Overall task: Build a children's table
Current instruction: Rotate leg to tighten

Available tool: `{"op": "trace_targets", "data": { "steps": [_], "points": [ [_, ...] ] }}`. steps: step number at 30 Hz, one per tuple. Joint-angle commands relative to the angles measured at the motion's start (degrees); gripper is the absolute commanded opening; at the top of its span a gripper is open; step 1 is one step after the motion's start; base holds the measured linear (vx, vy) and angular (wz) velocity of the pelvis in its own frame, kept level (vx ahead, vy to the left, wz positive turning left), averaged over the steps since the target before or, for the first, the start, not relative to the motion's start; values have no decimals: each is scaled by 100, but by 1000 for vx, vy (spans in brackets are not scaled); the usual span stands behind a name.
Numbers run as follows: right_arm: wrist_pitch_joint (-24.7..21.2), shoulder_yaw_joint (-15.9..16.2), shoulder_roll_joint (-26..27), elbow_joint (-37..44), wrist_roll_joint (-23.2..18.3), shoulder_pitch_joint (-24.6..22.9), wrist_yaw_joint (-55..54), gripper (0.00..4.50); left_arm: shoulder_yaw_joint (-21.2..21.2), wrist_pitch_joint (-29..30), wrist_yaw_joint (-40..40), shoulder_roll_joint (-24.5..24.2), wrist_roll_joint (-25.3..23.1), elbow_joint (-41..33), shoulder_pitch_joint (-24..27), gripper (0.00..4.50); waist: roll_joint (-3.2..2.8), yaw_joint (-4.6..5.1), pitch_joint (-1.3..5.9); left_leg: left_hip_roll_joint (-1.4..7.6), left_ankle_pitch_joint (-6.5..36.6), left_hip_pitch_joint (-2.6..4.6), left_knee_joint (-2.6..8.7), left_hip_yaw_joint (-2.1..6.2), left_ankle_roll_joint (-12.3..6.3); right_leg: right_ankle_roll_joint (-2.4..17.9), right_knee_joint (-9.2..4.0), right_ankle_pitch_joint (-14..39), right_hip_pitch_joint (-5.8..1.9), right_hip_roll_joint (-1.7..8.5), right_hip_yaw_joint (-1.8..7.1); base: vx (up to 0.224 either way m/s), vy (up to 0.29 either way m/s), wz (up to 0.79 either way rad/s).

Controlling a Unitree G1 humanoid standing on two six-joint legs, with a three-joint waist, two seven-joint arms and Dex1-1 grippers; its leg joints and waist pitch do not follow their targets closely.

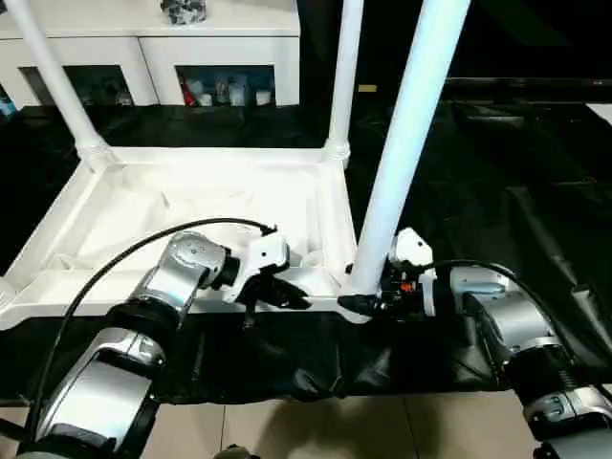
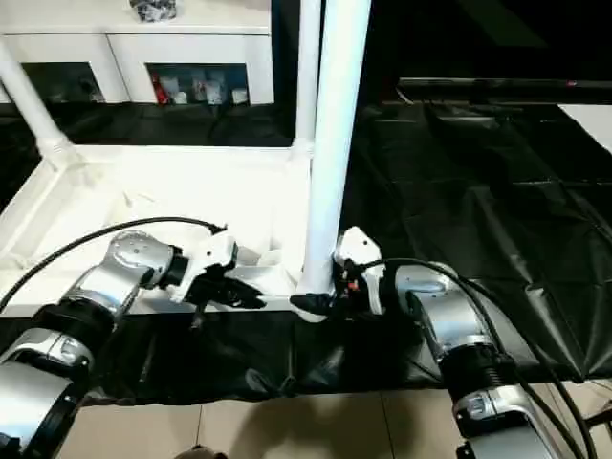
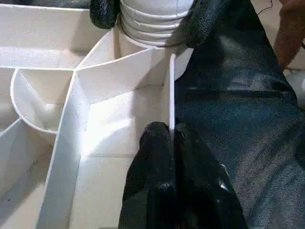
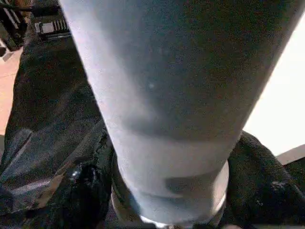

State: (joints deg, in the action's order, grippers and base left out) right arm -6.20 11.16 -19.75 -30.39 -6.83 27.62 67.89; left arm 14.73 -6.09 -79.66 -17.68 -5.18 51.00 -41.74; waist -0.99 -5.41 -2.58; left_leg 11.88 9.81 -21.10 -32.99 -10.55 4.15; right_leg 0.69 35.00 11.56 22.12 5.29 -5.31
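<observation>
The white tabletop [image 1: 191, 206] lies upside down on the black cloth, its ribbed underside facing up. Two white legs stand in its far corner sockets, one on the left [image 1: 53, 81] and one on the right [image 1: 344, 76]. A third leg [image 1: 406, 134] stands upright in the near right socket. My right gripper [image 1: 359, 304] is closed around this leg's ribbed base, one black finger [image 3: 106, 10] on each side. My left gripper [image 3: 172, 131] is shut on the thin near rim [image 3: 170, 90] of the tabletop, just left of that corner.
A white cabinet [image 1: 153, 57] with glass doors stands behind the tabletop. The black cloth [image 1: 497, 172] stretches wide to the right. Pale floor tiles [image 1: 316, 430] show at the cloth's near edge, between my forearms.
</observation>
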Motion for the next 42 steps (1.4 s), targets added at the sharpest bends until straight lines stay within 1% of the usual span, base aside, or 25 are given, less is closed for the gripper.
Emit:
{"op": "trace_targets", "data": {
  "steps": [1,3,6,7,8,9,10,11,12,13,14,16,17,18,19,21,23,24,25,28,30,33,37,40,42],
  "points": [
    [-96,415,216,166,56,-82,237,278,27,-55,56,145,99,-27,-104,0,85,6,340,189,1105,65,346,31,-393,1297,-435,1056,-250,366,301,0,0,0],
    [-142,399,245,188,17,-106,193,273,24,-50,84,148,95,-20,-98,0,82,6,343,188,1059,61,346,32,-396,1299,-425,991,-254,361,302,0,0,0],
    [-306,218,395,193,-57,-154,-231,272,16,11,328,193,26,42,-108,0,78,9,337,186,1026,61,348,30,-400,1304,-424,922,-244,356,305,0,0,0],
    [-271,-9,600,-54,110,-89,-1069,272,-11,158,717,279,-67,153,-164,0,79,32,321,186,1183,77,370,35,-306,1271,-443,1162,-224,359,302,0,0,0],
    [-271,-9,600,-54,110,-89,-1069,272,-11,158,717,279,-67,153,-164,0,77,47,310,184,1278,81,381,41,-253,1238,-464,1338,-214,371,306,0,0,0],
    [-182,-162,741,-215,160,-47,-1542,272,-55,259,1008,379,-89,206,-209,0,73,53,307,173,1365,93,385,45,-208,1190,-493,1541,-210,378,303,0,0,0],
    [-124,-276,847,-335,186,-15,-1881,272,-90,336,1226,460,-102,241,-241,0,81,88,299,174,1559,119,404,61,-53,1074,-537,1957,-192,392,305,0,0,0],
    [-149,-409,978,-525,208,64,-2315,271,-123,447,1471,582,-108,260,-277,0,100,92,295,178,1581,112,412,72,-21,1033,-544,2045,-200,398,304,0,0,0],
    [-61,-537,1169,-839,339,203,-3042,270,-162,633,1827,785,-115,280,-327,0,94,104,297,180,1573,113,416,72,9,1027,-539,2045,-192,392,308,0,0,0],
    [-167,-649,1285,-1028,317,304,-3399,270,-179,721,1973,882,-112,291,-346,0,82,140,289,177,1654,122,428,79,70,1032,-552,2104,-172,384,305,0,0,0],
    [-276,-729,1370,-1145,286,373,-3629,270,-195,769,2089,954,-109,302,-360,0,82,171,294,162,1690,129,422,79,79,1022,-562,2102,-174,375,307,0,0,0],
    [-222,-797,1595,-1374,367,511,-4225,270,-255,941,2355,1181,-59,330,-391,0,95,202,297,152,1634,107,410,71,25,1036,-559,1965,-186,374,317,0,0,0],
    [-140,-805,1724,-1478,399,577,-4428,270,-285,993,2511,1308,-36,350,-404,0,68,212,308,148,1542,104,403,65,-6,1064,-552,1786,-186,367,324,0,0,0],
    [-102,-809,1787,-1528,411,611,-4517,270,-298,1016,2584,1367,-25,361,-411,0,70,222,314,135,1457,91,397,62,-39,1093,-537,1649,-197,362,318,0,0,0],
    [-57,-806,1848,-1549,428,632,-4598,305,-302,1030,2611,1416,-10,369,-413,0,85,218,314,128,1415,86,391,57,-76,1088,-540,1615,-206,357,314,0,0,0],
    [-1,-843,1949,-1561,385,655,-4591,340,-292,1033,2632,1465,-10,386,-417,0,73,204,330,128,1251,68,372,53,-188,1105,-515,1400,-226,362,320,0,0,0],
    [144,-891,1997,-1590,356,673,-4474,342,-278,1033,2631,1460,-28,383,-407,0,65,206,347,128,1056,45,362,50,-301,1181,-473,1021,-245,350,314,0,0,0],
    [162,-893,1997,-1597,356,676,-4457,361,-277,1036,2631,1456,-33,380,-404,0,60,203,350,130,1055,53,361,45,-321,1201,-472,973,-245,346,313,0,0,0],
    [210,-876,1956,-1576,357,669,-4326,361,-264,1004,2545,1406,-45,343,-378,0,64,196,346,130,1069,63,355,37,-357,1244,-471,938,-237,348,316,0,0,0],
    [305,-782,1805,-1486,369,638,-4047,396,-210,863,2302,1265,-55,248,-314,0,47,196,333,136,1226,64,373,45,-350,1198,-499,1196,-244,352,307,0,0,0],
    [361,-714,1711,-1449,370,616,-3850,396,-191,849,2146,1195,-53,204,-279,0,55,198,341,138,1242,54,373,50,-357,1177,-497,1209,-257,352,306,0,0,0],
    [385,-576,1417,-1232,305,499,-3097,396,-117,743,1693,981,-45,101,-198,0,54,193,347,142,1145,38,359,42,-431,1228,-476,975,-269,347,310,0,0,0],
    [297,-281,921,-795,158,292,-1685,396,-24,384,1020,662,-15,9,-125,0,45,163,358,159,997,25,336,29,-576,1341,-427,588,-286,332,296,0,0,0],
    [208,-140,704,-623,102,225,-1139,396,-7,290,848,544,-33,44,-142,0,42,138,341,170,1154,45,345,25,-569,1352,-455,849,-266,337,286,0,0,0],
    [142,-72,600,-541,70,198,-873,370,-4,241,755,489,-31,60,-155,0,46,126,338,179,1234,54,356,27,-490,1336,-464,1027,-258,341,291,0,0,0]
  ]
}}
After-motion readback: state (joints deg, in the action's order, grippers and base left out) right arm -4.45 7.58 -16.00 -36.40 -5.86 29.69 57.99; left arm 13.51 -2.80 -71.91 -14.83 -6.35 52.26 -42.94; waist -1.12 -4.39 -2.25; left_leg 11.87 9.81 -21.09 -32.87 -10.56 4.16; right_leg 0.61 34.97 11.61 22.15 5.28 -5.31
